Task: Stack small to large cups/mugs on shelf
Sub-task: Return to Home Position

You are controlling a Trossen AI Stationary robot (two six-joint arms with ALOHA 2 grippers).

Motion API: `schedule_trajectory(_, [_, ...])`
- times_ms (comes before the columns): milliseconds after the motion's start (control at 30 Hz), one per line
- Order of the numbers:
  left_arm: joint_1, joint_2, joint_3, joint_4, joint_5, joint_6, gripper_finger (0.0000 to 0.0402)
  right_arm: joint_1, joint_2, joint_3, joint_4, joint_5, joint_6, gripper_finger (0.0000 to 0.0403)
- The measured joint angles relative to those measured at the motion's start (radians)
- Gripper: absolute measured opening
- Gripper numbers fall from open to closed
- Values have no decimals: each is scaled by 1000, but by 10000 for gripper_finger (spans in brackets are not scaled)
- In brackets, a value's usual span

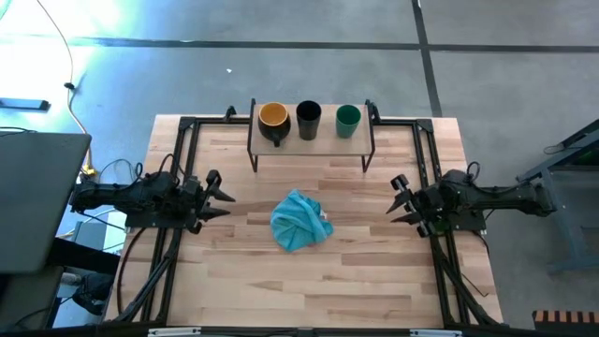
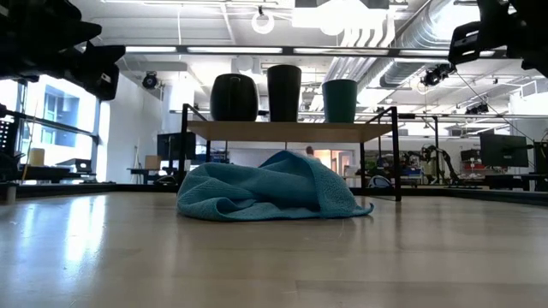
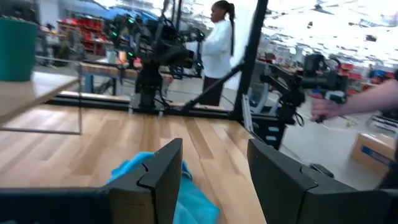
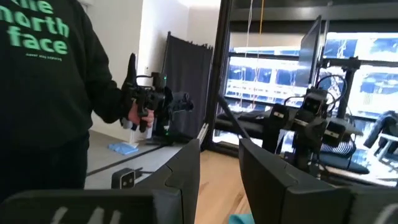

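As cups [image 1: 309, 120] line the shelf [image 1: 328, 141], both end effectors [image 1: 221, 195] [image 1: 395, 198] hang well away.

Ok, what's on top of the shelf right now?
Three vessels stand upright in a row on the shelf: the dark mug with yellow inside, the black cup, then the green cup. The black cup's inside is too dark to see into.

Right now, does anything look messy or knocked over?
Only the teal cloth, crumpled on the table. The mug, black cup and green cup stand upright on the shelf. The left gripper and right gripper wait open at the sides.
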State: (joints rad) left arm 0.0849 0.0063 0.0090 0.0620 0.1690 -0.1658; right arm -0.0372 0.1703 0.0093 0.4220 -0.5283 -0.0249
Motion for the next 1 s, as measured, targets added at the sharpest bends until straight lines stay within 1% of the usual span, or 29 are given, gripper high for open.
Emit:
schedule_trajectory(167, [0,0,0,-15,45,1,170,0,0,0,-38,-8,-2,103])
schedule_trajectory(333, [0,0,0,-9,74,0,170,1,-22,0,-14,-26,-44,103])
schedule_trajectory(500, [0,0,0,4,94,-20,170,1,-117,0,-19,-22,-89,103])
schedule_trajectory(567, [0,0,0,4,99,-26,170,1,-165,0,-62,-4,-97,103])
schedule_trajectory(833, [0,0,0,4,101,-26,170,23,-168,-1,-94,2,-80,103])
schedule_trajectory(867, [0,0,0,1,100,-26,170,26,-167,-1,-117,26,-52,103])
schedule_trajectory(967, [0,0,0,-10,77,-34,170,36,-166,-1,-201,159,40,103])
schedule_trajectory(1000, [0,0,0,-10,74,-33,170,42,-166,-1,-210,181,51,103])
